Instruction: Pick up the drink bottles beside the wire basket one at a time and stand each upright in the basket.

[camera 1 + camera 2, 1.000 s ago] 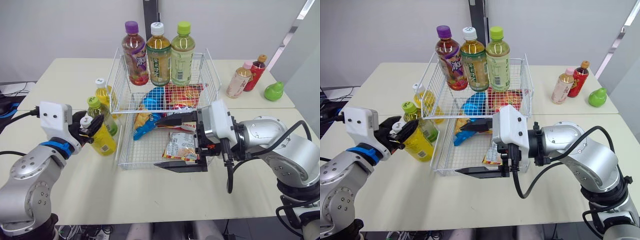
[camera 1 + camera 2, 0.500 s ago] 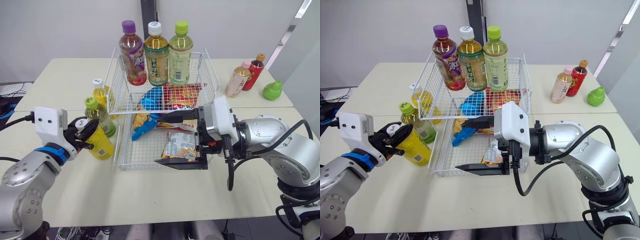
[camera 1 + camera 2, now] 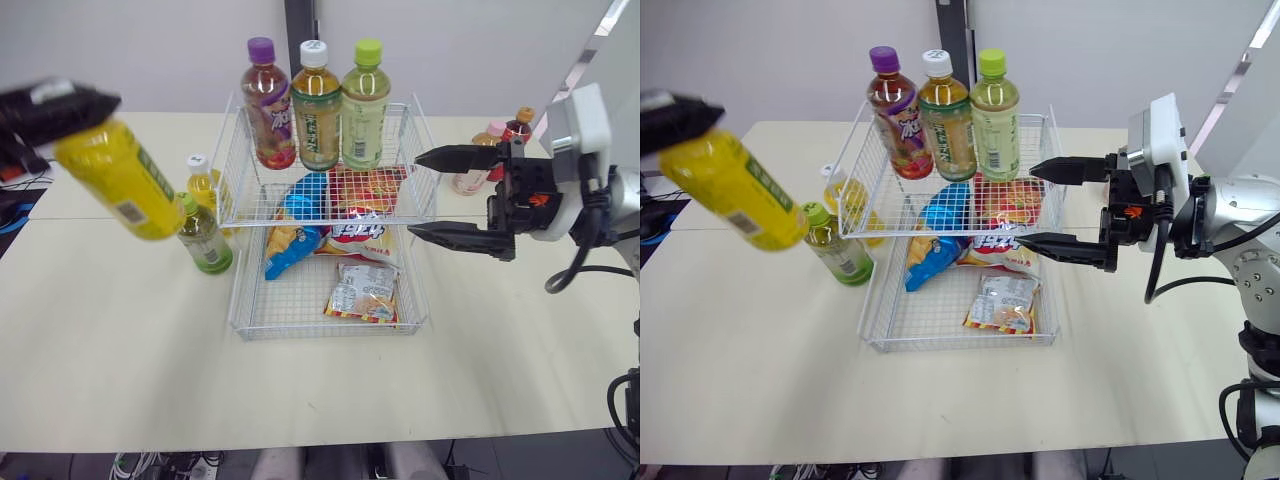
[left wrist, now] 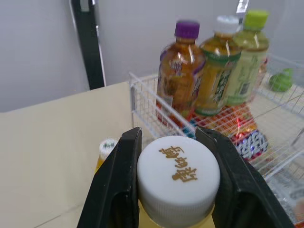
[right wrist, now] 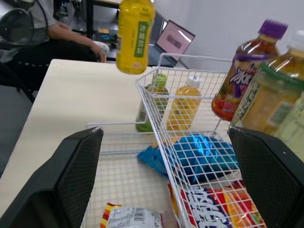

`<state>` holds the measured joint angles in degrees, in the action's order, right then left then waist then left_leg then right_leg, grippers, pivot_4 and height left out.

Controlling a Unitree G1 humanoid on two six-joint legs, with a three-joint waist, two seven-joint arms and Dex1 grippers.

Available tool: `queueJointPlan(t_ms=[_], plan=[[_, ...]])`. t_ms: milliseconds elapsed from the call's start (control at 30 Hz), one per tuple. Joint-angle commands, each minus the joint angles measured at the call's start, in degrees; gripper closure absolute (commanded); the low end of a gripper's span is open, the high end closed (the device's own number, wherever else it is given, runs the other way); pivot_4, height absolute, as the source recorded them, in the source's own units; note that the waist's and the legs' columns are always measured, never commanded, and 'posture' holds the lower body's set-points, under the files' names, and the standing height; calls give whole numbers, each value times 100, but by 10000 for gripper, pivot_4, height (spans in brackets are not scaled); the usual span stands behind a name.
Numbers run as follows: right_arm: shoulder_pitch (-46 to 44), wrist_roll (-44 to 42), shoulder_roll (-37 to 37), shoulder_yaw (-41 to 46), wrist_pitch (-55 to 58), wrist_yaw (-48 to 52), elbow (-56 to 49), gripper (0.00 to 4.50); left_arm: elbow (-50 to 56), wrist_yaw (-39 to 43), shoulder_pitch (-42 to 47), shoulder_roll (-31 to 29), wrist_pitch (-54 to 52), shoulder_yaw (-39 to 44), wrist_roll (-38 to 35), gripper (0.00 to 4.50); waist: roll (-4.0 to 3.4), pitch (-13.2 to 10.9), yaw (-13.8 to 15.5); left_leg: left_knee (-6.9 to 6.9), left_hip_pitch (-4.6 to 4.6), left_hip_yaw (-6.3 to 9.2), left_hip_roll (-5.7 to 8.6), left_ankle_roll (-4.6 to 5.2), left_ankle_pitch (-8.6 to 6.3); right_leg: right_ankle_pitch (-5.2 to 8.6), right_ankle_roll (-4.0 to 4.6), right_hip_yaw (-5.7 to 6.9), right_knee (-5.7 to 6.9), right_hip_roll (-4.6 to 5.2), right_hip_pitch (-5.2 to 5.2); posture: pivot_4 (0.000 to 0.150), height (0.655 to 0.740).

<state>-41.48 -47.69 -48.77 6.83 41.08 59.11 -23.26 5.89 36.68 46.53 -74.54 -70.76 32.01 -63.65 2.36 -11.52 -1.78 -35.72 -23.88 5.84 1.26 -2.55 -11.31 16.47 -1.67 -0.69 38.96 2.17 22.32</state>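
Left jaws on slanted yellow bottle [image 3: 115, 178], cap [image 4: 178, 174] up-left

This looks like an office or lab workroom: the wire basket [image 3: 300, 333] sits on plain cream tables [image 3: 130, 360] pushed together, a bare grey wall [image 3: 150, 50] behind it, and off to the basket's left a person [image 5: 47, 33] sits near an open laptop [image 5: 175, 39].
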Motion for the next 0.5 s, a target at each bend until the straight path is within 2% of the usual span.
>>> queueJointPlan(t_ms=[33, 167, 267, 400, 500], plan=[[65, -196, -102, 220, 83, -66, -274, 0, -781, 637, 1440, -369, 297, -869, 57, 31236, -12, -7, -44, 7, 4, -12, 0, 0, 0, 0, 0, -9, -1, 0, 5, 1500, 7400], [138, -336, -134, 371, 194, -244, -408, 0, -1422, 1288, 3133, -13, 232, -2072, 498, 31236, -17, -12, -56, 10, 1, -19, 2, 0, 0, 11, -16, -11, 12, -1, 11, 1500, 7400], [180, -451, -160, 448, 272, -346, -459, 0, -1803, 1802, 4055, 574, 253, -2821, 946, 31236, -21, -14, -48, 3, -4, -16, 0, 0, 0, 14, -23, -10, 8, 1, 10, 1500, 7400], [280, -562, -162, 540, 353, -481, -520, 0, -2041, 2295, 4447, 1403, 729, -3546, 1675, 31236, -23, -15, -7, -5, -4, -20, 0, 0, 0, 14, -26, -15, 6, 5, 6, 1500, 7400], [414, -664, -150, 625, 396, -643, -631, 0, -2252, 2351, 4519, 2028, 1129, -3725, 2105, 31236, -23, -16, -6, -8, -6, -21, -1, 0, 0, 10, -20, -19, 7, 7, 8, 1500, 7400]])
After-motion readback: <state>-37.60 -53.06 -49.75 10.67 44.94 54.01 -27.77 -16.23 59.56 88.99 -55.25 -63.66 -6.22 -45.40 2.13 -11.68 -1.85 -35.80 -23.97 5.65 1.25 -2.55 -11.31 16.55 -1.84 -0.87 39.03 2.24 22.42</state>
